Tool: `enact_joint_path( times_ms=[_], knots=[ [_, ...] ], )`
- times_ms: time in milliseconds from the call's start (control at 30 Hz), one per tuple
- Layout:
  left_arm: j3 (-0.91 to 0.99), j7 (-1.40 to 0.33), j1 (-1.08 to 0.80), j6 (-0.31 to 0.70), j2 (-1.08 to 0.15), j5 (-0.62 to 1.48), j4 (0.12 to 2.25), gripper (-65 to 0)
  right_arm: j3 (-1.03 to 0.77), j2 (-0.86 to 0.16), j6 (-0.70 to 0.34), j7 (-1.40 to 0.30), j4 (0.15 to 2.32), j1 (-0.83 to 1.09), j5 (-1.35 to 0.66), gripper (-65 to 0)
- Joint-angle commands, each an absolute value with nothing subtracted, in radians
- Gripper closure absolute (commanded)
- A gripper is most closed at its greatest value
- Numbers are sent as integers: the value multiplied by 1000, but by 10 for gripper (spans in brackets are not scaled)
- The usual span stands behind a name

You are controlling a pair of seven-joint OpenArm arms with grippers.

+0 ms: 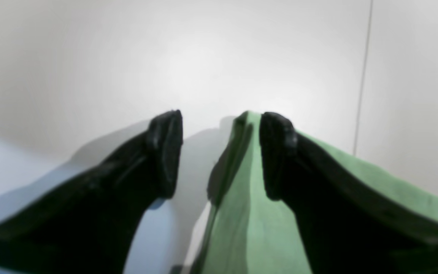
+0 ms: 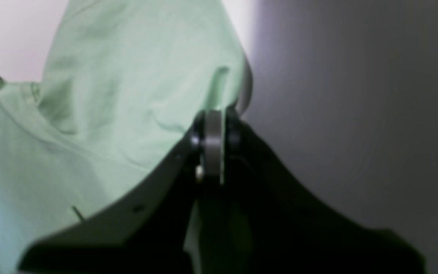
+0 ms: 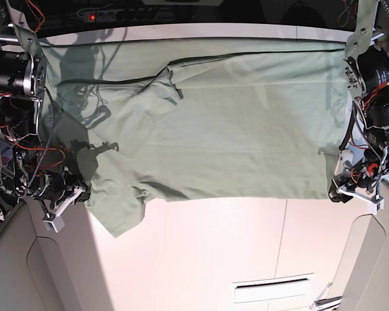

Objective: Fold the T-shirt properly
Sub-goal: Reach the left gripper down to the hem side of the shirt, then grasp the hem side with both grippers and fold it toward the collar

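T-shirt (image 3: 214, 142) spread across white table (image 3: 214, 259), near hem at mid-table, one sleeve hanging toward lower left. Right gripper (image 2: 213, 142) clenched on cloth fold – fabric bunched above it. Left gripper (image 1: 221, 152) spread wide, one finger (image 1: 278, 152) lying on shirt edge – nothing pinched.

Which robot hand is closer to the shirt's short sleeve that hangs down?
The right gripper. It is shut on the T-shirt right beside the hanging sleeve. The left gripper is open at the opposite edge, cloth lying against one finger.
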State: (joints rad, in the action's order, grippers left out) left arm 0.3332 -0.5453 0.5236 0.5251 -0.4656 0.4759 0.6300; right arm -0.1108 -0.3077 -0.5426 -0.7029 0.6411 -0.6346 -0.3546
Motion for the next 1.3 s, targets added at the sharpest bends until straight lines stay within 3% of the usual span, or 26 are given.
enact_joint_path(
  times_ms=[0,533,600,733,767,867,1000,1267],
  knots=[
    [333,-550,545,544,-482,490,640,-351,-113,-319,-547,-688,655,-667,-367,0],
    [333,-584,545,588,-432,527,640,-342,-113,-318,-547,-688,655,-667,-367,0],
    [333,-584,545,588,-430,527,640,-276,-113,-318,-547,-688,655,-667,-367,0],
    [333,-572,546,588,-436,527,640,-27,-113,-319,-547,-689,655,-667,-367,0],
    [333,-571,546,588,-437,528,640,0,-113,-319,-547,-689,656,-667,-368,0],
    [333,-570,545,591,-439,539,645,0,-114,-319,-547,-705,683,-661,-367,0],
    [334,-578,488,677,-449,585,713,0,-114,-319,-547,-723,867,-570,-367,0],
    [428,-705,258,678,-458,744,1084,0,-114,-322,-521,-831,1361,-312,-368,0]
  ],
)
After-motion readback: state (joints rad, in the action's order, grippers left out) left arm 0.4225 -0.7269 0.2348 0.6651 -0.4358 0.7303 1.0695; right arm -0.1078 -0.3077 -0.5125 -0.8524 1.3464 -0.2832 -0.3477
